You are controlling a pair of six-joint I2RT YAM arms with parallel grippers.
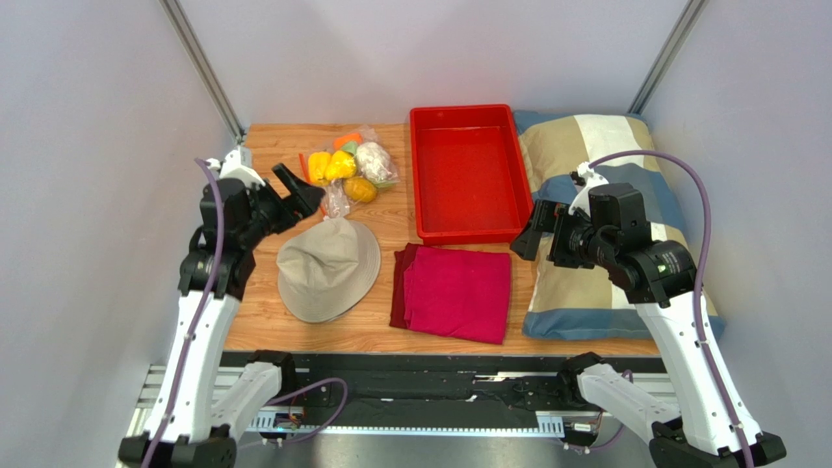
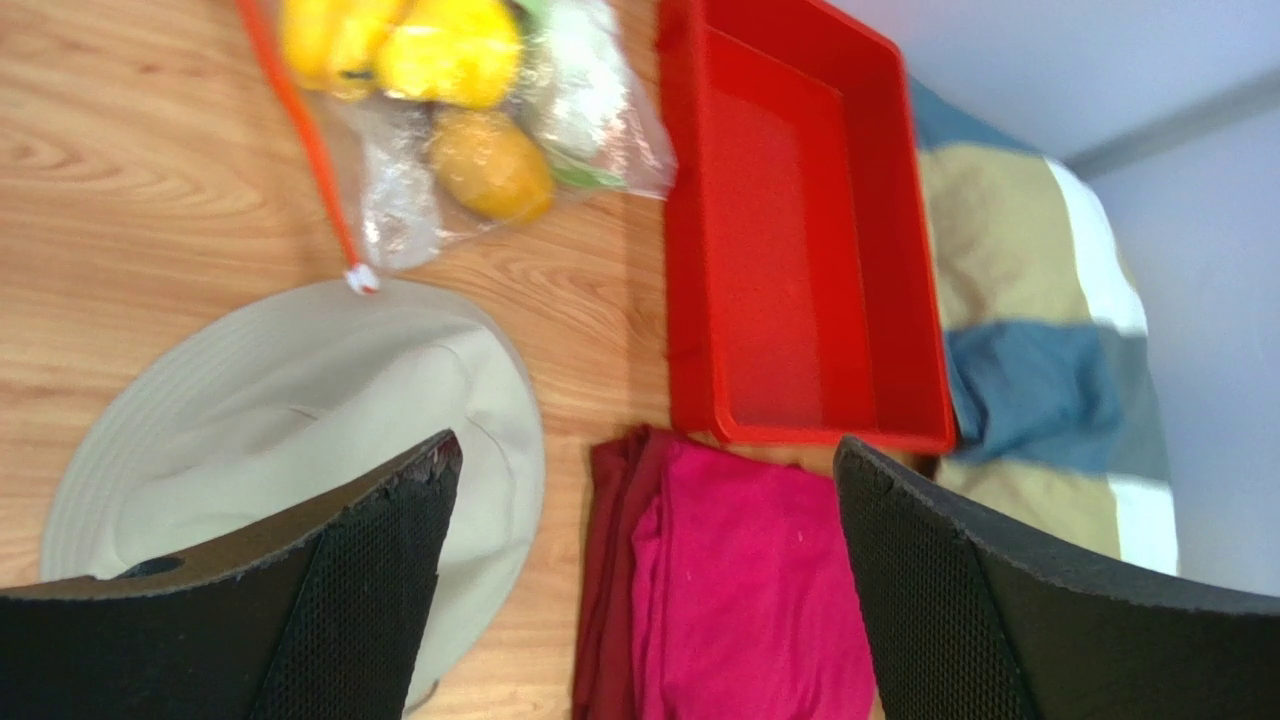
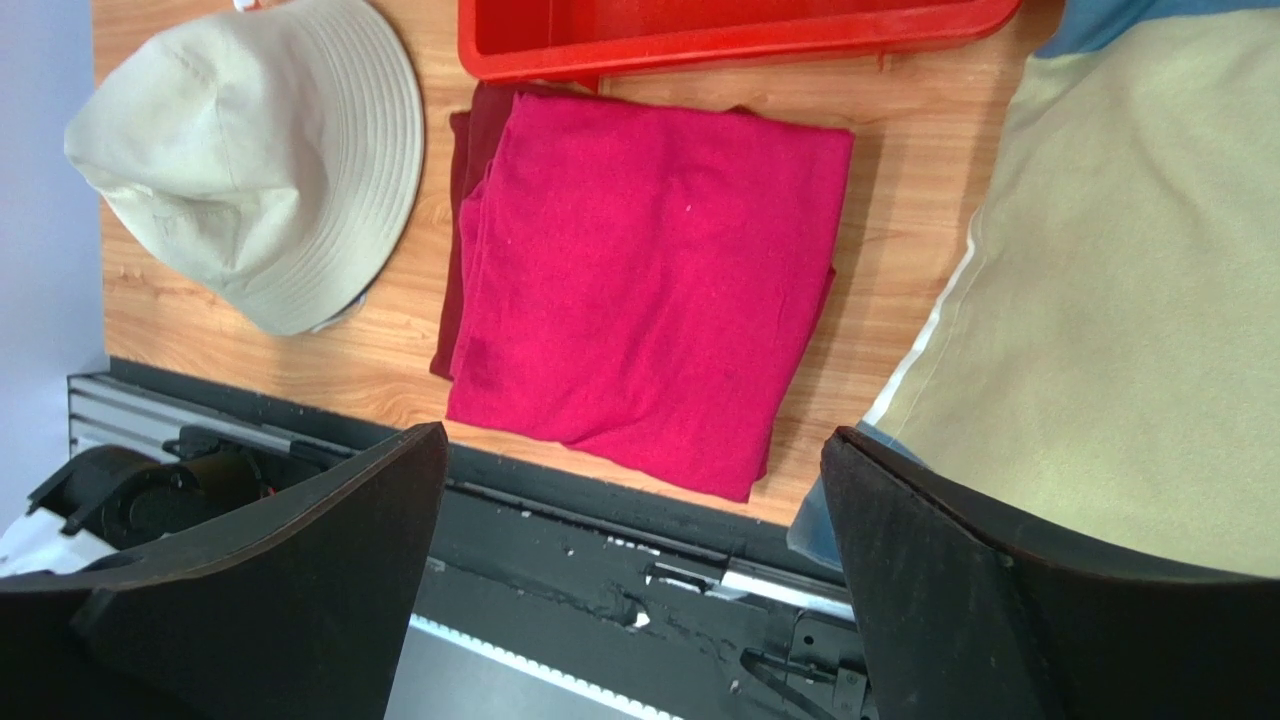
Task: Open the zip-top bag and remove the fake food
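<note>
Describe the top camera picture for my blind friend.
A clear zip-top bag holding fake food lies on a wooden table, beside the open left gripper. Nearby: a tan hat, pink cloth, red tray, striped pillow.

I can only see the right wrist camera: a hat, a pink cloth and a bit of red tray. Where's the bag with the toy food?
Observer: The bag lies on the table beyond the hat, left of the red tray.
Operator: Is the food inside it?
Observer: Yes. The toy food shows through the clear plastic: yellow pieces, an orange one and a white one.
Operator: Is the other arm grabbing it?
Observer: No. The left gripper is open and holds nothing. It is on the side of the bag where the orange zip strip runs.
</note>
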